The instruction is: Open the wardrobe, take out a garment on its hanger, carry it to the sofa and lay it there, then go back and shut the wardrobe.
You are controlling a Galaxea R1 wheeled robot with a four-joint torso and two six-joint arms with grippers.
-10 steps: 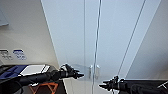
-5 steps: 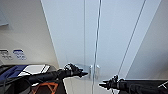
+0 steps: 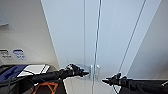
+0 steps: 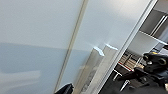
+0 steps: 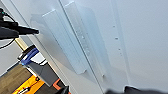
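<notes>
Straight ahead in the head view stands the wardrobe (image 3: pixel 75 37), tall and white, both doors shut and meeting at a thin centre seam. Low on that seam sit the two small upright handles (image 3: pixel 94 70), side by side, one on each door.

From the left comes the left arm, black and jointed, its gripper (image 3: pixel 83 73) pointing at the handles and stopping just short of the nearer one. Its tips look drawn to a narrow point, yet whether they are pressed together or slightly spread I cannot tell. From the lower right the right gripper (image 3: pixel 106 81) reaches in, lower than the handles and a little off to their right side, touching nothing that I can see; its tips also come to a point, and their state is just as unclear.

Close up, the left wrist view shows the door panels and the pair of handles (image 4: pixel 100 58) standing out from the white surface, with the other arm's dark gripper (image 4: pixel 150 72) beyond the cabinet's edge. Nearer still, the right wrist view shows both handles (image 5: pixel 75 42) as flat white bars set along the seam, and the left gripper's (image 5: pixel 30 31) dark tip near them but apart.

Beside the wardrobe on the left runs a pale wall (image 3: pixel 25 32), and below it lies something with blue and white surfaces (image 3: pixel 27 70), too blurred to name.
</notes>
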